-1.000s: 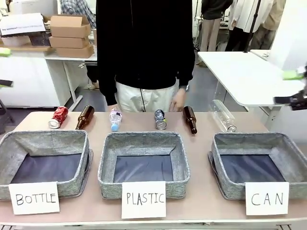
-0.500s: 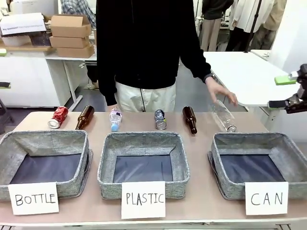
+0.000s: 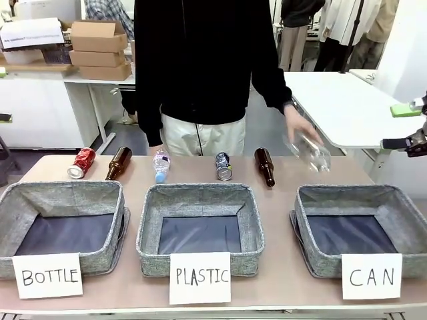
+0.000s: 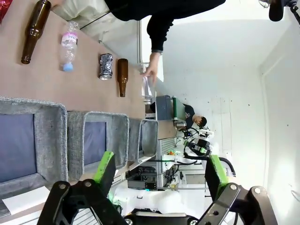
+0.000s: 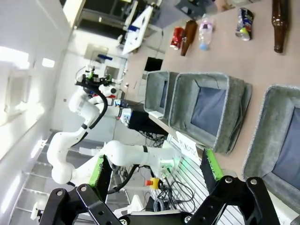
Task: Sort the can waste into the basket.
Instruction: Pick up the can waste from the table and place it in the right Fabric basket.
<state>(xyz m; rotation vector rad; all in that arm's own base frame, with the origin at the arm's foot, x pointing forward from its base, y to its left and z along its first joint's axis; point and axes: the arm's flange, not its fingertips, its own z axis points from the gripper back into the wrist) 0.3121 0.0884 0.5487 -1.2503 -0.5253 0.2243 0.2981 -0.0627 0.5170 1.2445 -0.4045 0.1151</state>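
The left pincer (image 4: 159,161) hangs open, well apart from the cans. On the desk (image 3: 277,270), the red crushed metal can (image 3: 81,163) lies far left, the dark blue-and-silver crushed can (image 3: 223,167) far centre, and the grey woven CAN-signed basket (image 3: 347,191) near right. The right pincer (image 5: 154,161), also open, should probably grip the centre can squarely across its crushed body.

Two cans (image 3: 81,163) (image 3: 223,167), two brown bottles (image 3: 118,163) (image 3: 265,166), two plastic bottles (image 3: 160,165) (image 3: 309,150), three baskets (image 3: 63,191) (image 3: 199,193) (image 3: 353,195)

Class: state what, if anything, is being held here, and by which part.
The person's hand grips the clear plastic bottle by its upper end, clear of the table. The left gripper and right gripper are open, holding nothing.
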